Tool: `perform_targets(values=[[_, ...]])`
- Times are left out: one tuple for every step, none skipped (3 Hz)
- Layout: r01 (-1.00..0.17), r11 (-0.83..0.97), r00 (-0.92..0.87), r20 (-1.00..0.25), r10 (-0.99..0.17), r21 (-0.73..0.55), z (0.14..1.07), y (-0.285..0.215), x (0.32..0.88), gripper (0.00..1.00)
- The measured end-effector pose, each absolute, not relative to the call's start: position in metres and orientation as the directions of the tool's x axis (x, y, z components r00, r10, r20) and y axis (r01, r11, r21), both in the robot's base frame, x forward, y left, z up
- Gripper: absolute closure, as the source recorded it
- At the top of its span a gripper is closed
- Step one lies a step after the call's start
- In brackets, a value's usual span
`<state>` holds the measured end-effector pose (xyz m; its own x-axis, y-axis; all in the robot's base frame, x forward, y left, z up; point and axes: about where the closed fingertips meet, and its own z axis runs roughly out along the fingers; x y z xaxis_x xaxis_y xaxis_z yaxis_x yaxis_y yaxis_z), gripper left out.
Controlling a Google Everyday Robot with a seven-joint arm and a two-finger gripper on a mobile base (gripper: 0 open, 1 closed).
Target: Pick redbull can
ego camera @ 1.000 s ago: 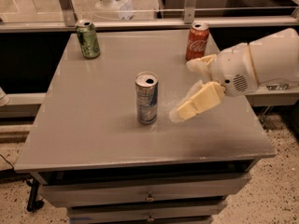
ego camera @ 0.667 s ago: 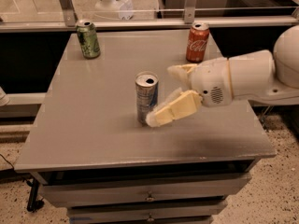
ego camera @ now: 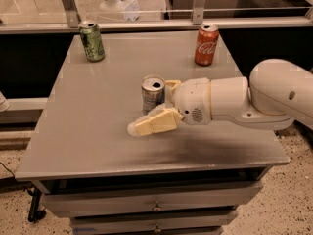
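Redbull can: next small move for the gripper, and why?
Probably close the gripper. The redbull can stands upright between its fingers, one in front and one behind, and they appear open with the can not yet lifted off the table.

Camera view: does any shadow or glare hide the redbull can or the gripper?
Camera view: no. The arm casts a soft shadow on the table near its front edge, below the gripper, not on the redbull can. The tabletop shows only a dull sheen, no harsh glare; the gripper's near finger, not lighting, covers the can's base.
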<state>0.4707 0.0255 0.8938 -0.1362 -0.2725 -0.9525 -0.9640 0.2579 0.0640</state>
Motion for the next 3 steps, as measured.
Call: perform_targets(values=[[-0.959,0.281,-0.115,-0.956,-0.271,0.035,0.886,0.023,0.483,0.39],[-0.948,0.319,-0.095,-0.954,-0.283,0.0,0.89,0.008,0.501,0.62],[-0.922,0.384,-0.081,-0.952,-0.296,-0.041,0.909,-0.022,0.528,0.87]])
